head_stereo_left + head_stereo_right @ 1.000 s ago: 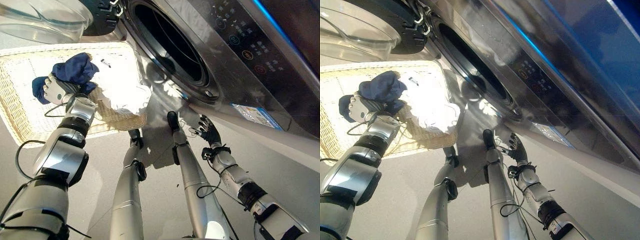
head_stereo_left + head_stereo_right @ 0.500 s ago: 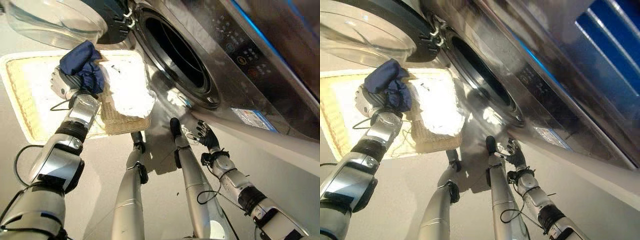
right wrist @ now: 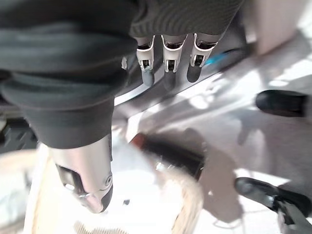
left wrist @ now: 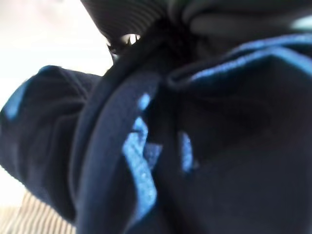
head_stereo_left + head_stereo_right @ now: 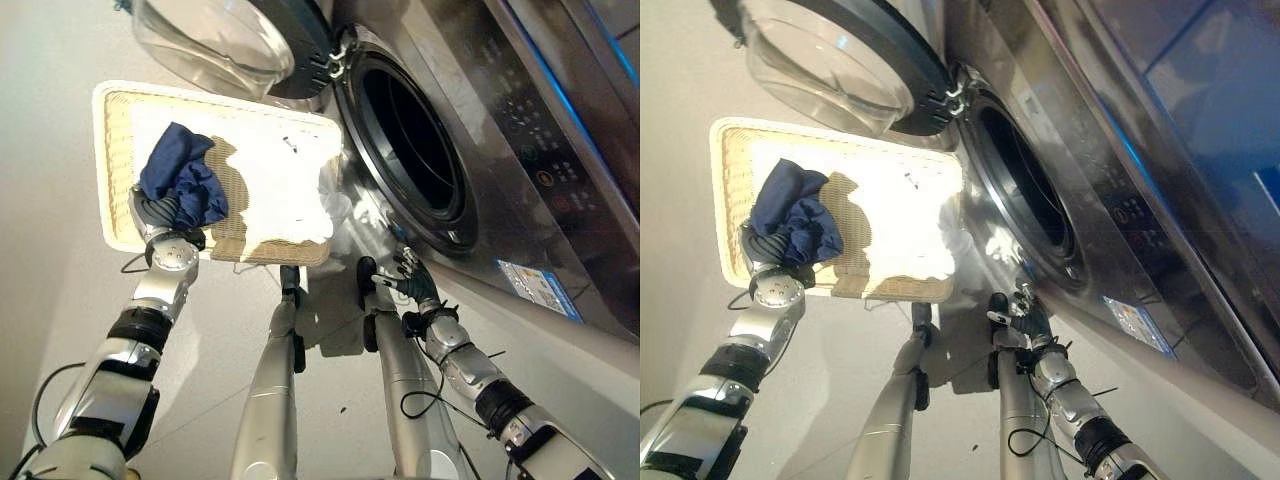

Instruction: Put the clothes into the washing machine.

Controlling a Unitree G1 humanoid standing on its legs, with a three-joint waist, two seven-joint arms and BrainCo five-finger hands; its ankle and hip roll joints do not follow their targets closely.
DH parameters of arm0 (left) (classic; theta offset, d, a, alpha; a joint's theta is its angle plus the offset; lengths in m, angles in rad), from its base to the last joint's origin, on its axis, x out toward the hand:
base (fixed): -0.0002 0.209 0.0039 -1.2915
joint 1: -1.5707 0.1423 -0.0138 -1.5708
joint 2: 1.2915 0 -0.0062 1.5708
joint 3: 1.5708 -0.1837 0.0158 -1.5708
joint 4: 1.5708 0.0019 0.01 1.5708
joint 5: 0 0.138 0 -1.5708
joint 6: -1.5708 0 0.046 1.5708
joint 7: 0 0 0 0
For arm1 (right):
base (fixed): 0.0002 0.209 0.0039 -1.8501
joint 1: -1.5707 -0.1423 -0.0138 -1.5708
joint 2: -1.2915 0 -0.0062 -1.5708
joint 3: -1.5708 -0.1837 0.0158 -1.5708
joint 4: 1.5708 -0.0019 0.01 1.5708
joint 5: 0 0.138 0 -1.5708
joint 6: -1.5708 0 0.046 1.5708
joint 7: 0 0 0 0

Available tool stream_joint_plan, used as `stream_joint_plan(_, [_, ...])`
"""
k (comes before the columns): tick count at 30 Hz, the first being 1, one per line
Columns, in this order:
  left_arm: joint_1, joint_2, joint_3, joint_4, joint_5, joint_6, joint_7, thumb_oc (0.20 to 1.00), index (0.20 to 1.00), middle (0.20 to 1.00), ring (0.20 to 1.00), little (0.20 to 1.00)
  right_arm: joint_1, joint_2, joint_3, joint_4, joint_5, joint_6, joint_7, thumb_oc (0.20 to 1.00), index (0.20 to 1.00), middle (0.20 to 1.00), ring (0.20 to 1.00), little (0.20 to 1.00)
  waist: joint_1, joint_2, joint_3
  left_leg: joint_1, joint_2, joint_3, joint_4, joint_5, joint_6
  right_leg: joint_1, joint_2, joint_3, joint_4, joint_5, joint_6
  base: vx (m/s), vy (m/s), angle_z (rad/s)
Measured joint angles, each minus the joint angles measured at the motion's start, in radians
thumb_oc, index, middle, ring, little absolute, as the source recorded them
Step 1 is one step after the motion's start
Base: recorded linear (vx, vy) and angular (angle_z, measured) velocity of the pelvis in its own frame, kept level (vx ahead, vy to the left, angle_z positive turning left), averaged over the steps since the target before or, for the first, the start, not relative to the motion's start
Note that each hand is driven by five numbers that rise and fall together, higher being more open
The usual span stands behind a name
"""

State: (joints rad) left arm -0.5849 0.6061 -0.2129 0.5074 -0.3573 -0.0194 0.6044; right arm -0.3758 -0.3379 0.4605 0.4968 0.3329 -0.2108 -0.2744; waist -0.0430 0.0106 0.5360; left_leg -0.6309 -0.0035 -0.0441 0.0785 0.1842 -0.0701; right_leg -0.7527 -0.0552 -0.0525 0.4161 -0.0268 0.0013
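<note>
My left hand [image 5: 158, 212] is shut on a bunched navy blue cloth [image 5: 180, 178], held over the near left part of a flat wicker basket [image 5: 112, 160]. Seen from the left wrist, the navy cloth [image 4: 204, 146] lies right against the hand. A white cloth [image 5: 285, 190] lies spread in the basket beside the washing machine. The machine's round drum opening [image 5: 415, 150] stands open and dark, to the right of the basket. My right hand [image 5: 412, 285] hangs low by the machine's front below the opening, fingers [image 3: 165, 56] relaxed and holding nothing.
The machine's glass door [image 5: 215, 45] is swung open above the basket's far edge. A control panel [image 5: 540, 170] runs along the machine's top at the right. Pale floor surrounds the basket on the left and near sides.
The whole picture has shifted, so the camera has moved. My left hand has kept its hold on the navy cloth and still has it over the basket. The right hand stays by the machine's front.
</note>
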Motion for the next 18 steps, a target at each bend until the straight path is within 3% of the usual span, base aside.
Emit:
stream_joint_plan(1, [0.019,-0.001,-0.003,-0.026,-0.01,0.005,-0.042,1.0,1.0,1.0,1.0,1.0,-0.006,-0.001,-0.004,-0.01,-0.026,0.0,0.006,1.0,1.0,1.0,1.0,1.0,0.004,0.002,0.0,0.007,0.0,-0.006,-0.007,0.003,-0.001,0.005,0.0,-0.002,0.0,-0.001,-0.001,-0.06,-0.028,0.09])
stream_joint_plan(5, [0.04,0.0,-0.003,-0.031,-0.011,0.051,-0.139,1.0,1.0,1.0,1.0,1.0,-0.045,-0.003,-0.018,-0.012,-0.046,0.006,0.023,1.0,1.0,1.0,1.0,1.0,0.009,0.013,-0.001,0.013,0.002,-0.015,-0.014,0.01,-0.004,0.014,-0.002,-0.016,0.001,-0.003,-0.004,-0.03,0.005,0.08])
stream_joint_plan(9, [0.04,0.0,-0.027,-0.003,-0.026,0.072,-0.149,1.0,1.0,1.0,1.0,1.0,-0.07,-0.01,-0.016,-0.013,-0.046,0.033,0.036,1.0,1.0,1.0,1.0,1.0,0.006,0.015,0.0,0.031,0.001,-0.013,-0.021,0.013,-0.003,0.028,-0.003,-0.015,-0.001,-0.004,-0.005,-0.01,0.027,0.0])
stream_joint_plan(12, [0.012,-0.001,-0.044,0.035,-0.064,0.069,-0.125,1.0,1.0,1.0,1.0,1.0,-0.069,-0.021,-0.013,-0.013,-0.046,0.046,0.038,1.0,1.0,1.0,1.0,1.0,0.004,0.016,0.0,0.036,0.002,-0.012,-0.024,0.013,-0.003,0.033,-0.003,-0.015,-0.001,-0.005,-0.004,0.0,0.013,0.0])
stream_joint_plan(18, [-0.11,-0.033,-0.045,0.131,-0.14,0.007,0.047,1.0,1.0,1.0,1.0,1.0,-0.062,-0.036,0.027,-0.003,-0.045,0.067,0.037,1.0,1.0,1.0,1.0,1.0,-0.019,0.015,0.0,0.029,0.005,-0.009,-0.025,0.011,-0.004,0.025,0.0,-0.014,-0.003,-0.006,-0.005,0.0,0.0,0.0])
